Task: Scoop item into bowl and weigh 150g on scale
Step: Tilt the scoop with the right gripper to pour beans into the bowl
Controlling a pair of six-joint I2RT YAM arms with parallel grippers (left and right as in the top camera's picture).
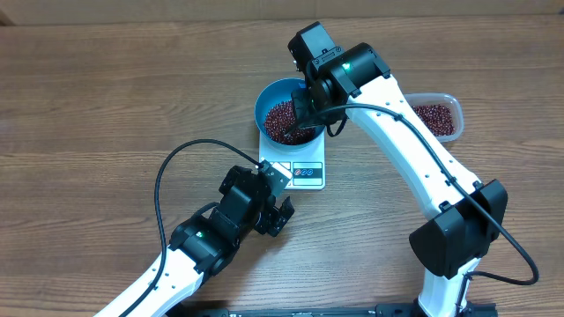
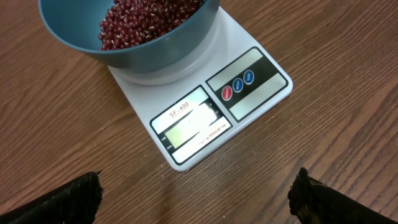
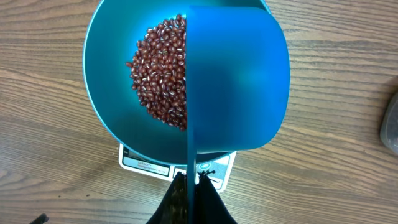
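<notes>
Scale point(image 1: 300, 173) sits mid-table, display + buttons along its near edge. Blue bowl point(image 1: 262, 106) stands on the scale's far part w/ a heap of red-brown beans point(image 1: 282, 121) inside. R gripper point(image 3: 191, 198) is above the scale, over the bowl, jaws pinched tight on the thin handle of a blue scoop point(image 3: 239, 81). The scoop hangs over the bowl's right half and hides that side from the wrist cam. L gripper point(image 2: 196, 200) hovers just on the near side of the scale, jaws spread wide, nothing btwn them, not touching the scale. Clear tub point(image 1: 449, 104) w/ more beans lies right of the scale, well apart, on the wood table point(image 1: 106, 106)
</notes>
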